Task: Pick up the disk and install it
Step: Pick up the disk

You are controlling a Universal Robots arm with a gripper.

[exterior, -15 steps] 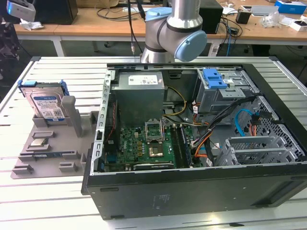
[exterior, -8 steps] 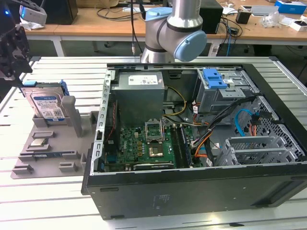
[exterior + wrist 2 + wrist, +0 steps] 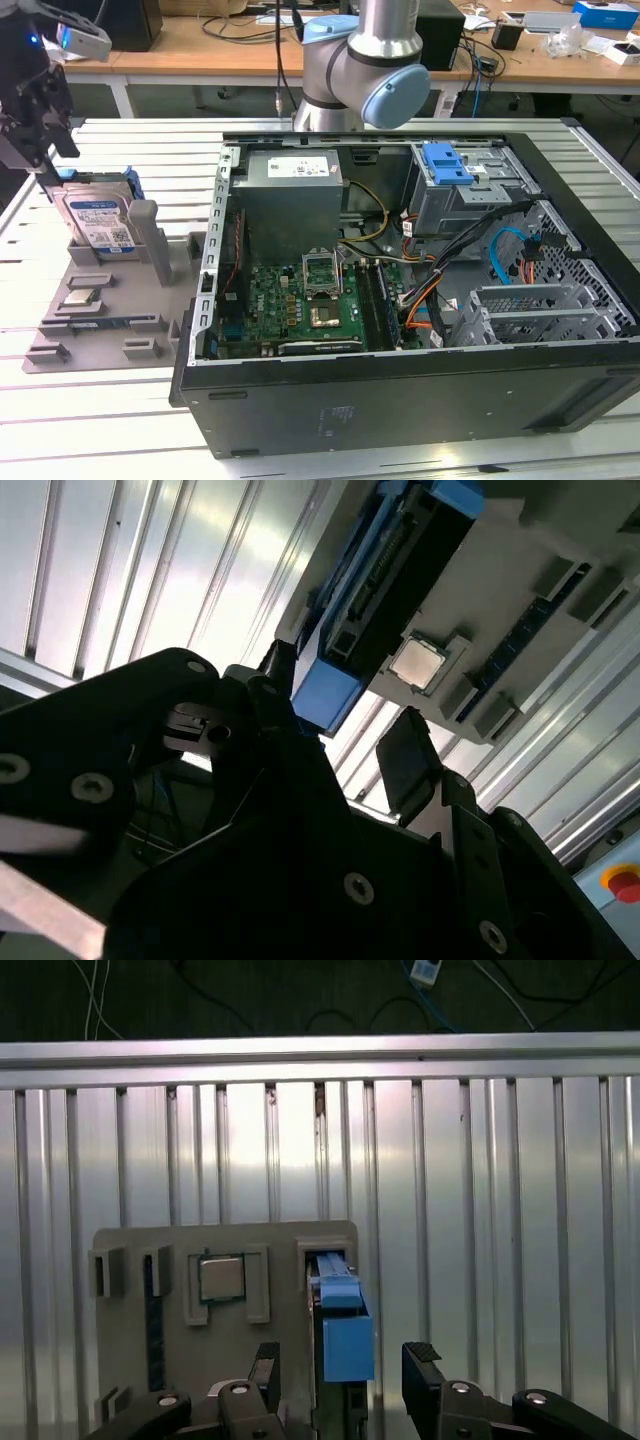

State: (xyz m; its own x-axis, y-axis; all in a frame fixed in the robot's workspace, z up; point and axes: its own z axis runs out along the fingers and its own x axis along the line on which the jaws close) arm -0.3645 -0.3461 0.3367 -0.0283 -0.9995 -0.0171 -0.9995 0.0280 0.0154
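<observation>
Disk (image 3: pixel 347 1332) stands upright — between the claw's (image 3: pixel 342 1355) spread fingers (image 3: pixel 421 1362).

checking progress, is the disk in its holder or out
In: the disk stands on edge in the grey holder, pincer open around it.

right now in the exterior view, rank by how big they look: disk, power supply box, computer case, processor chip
1. computer case, by far the largest
2. power supply box
3. disk, a little smaller, partly hidden by its grey holder
4. processor chip, clearly smallest
</observation>
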